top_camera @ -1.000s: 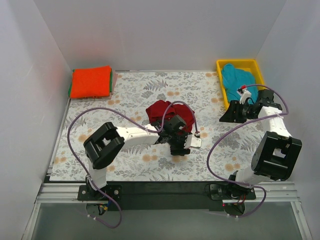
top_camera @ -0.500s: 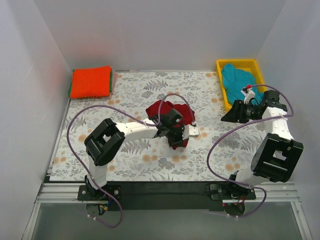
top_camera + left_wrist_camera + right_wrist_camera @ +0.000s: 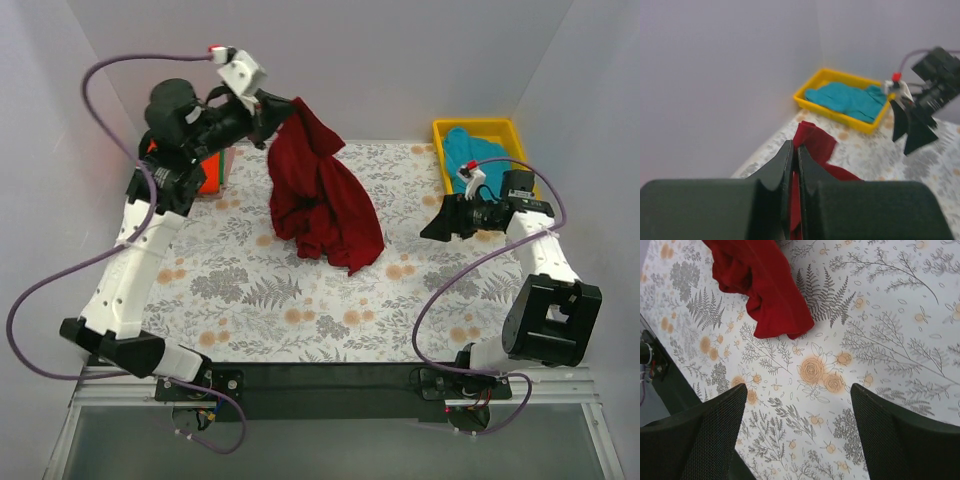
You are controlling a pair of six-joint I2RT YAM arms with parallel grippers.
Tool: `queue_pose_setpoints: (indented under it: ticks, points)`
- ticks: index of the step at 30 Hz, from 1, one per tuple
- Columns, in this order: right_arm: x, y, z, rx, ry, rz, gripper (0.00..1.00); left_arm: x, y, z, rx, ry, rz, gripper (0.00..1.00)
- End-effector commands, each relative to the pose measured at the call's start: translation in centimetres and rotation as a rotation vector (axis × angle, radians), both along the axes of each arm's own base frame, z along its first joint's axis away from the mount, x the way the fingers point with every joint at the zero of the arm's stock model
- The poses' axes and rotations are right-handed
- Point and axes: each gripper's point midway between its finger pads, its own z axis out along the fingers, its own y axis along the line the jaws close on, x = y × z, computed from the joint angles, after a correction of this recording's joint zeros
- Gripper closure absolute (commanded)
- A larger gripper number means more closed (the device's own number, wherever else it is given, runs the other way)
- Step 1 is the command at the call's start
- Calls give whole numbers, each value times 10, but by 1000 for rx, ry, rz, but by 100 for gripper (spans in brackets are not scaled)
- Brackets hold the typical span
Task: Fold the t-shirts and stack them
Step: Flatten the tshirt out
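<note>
Left end effector (image 3: 794,146): fingers pinched on maroon t-shirt (image 3: 815,142) — cloth beyond them, over table (image 3: 875,157)
Yellow bin (image 3: 811,83): holds teal t-shirt (image 3: 847,97)
Right end effector (image 3: 910,125): beside bin

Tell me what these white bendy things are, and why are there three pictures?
They are two robot arms bolted to a flowery table. One picture looks down from above; the other two come from little cameras on each arm's wrist. The left claw is pinched shut on a dark red t-shirt, holding it up high so it hangs down. The right claw is open and empty, hovering over the table. A teal t-shirt lies in a yellow bin.
</note>
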Motion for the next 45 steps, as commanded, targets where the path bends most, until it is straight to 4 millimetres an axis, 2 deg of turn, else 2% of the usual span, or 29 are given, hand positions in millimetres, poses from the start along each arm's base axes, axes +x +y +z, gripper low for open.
queue_pose_setpoints:
  ticks: [1,2,3,4,5,6,9,10,12,14,17,19,20,22,25,29,34,37,38,40,41,43,44,45]
  points:
    - [13,31,5,-86,-113,60,9,29,47,-2,-77,56,209,100]
    - [14,38,1,-104,-117,74,10,30,65,4,-92,31,272,100]
    - [18,45,-5,-118,-118,83,10,42,86,-11,-88,52,342,100]
    - [13,62,-15,-147,-106,122,10,46,98,-13,-89,53,373,100]
    - [13,69,-20,-158,-100,134,10,47,108,-17,-90,62,391,100]
    - [15,75,-29,-168,-89,148,10,54,126,-29,-87,88,436,100]
    - [10,96,-54,-210,-50,207,14,55,148,-42,-81,110,475,100]
    - [9,104,-58,-224,-62,229,17,58,151,-55,-61,125,485,100]
    - [6,111,-65,-241,-68,255,29,61,161,-65,-52,140,514,100]
    - [1,122,-67,-254,-90,287,41,65,166,-78,-35,159,532,100]
    - [-12,136,-69,-272,-102,332,48,75,177,-92,-20,178,574,100]
    - [-23,143,-78,-318,-109,356,46,80,185,-98,-20,194,597,100]
    - [-23,145,-79,-335,-125,357,38,83,186,-102,-17,204,596,100]
    - [-28,150,-90,-385,-128,355,32,86,189,-106,-24,219,599,100]
    - [-20,156,-97,-431,-157,318,31,89,189,-110,-23,229,594,100]
    - [-12,165,-105,-452,-141,298,36,89,193,-112,-19,230,600,100]
    - [1,167,-118,-494,-120,261,41,92,194,-113,-22,233,604,100]
    - [5,168,-122,-503,-107,256,54,91,195,-111,-24,229,606,100]
    - [5,167,-122,-507,-105,255,62,91,196,-110,-21,223,609,100]
    - [5,166,-115,-505,-122,248,71,90,199,-109,-18,214,616,100]
    - [5,164,-111,-510,-132,241,81,89,199,-107,-16,209,617,100]
    - [8,159,-96,-524,-180,222,94,89,202,-110,-14,213,622,100]
    - [11,156,-90,-532,-203,214,99,88,202,-109,-16,210,620,100]
    - [13,154,-75,-535,-256,214,99,88,202,-111,-15,215,620,100]
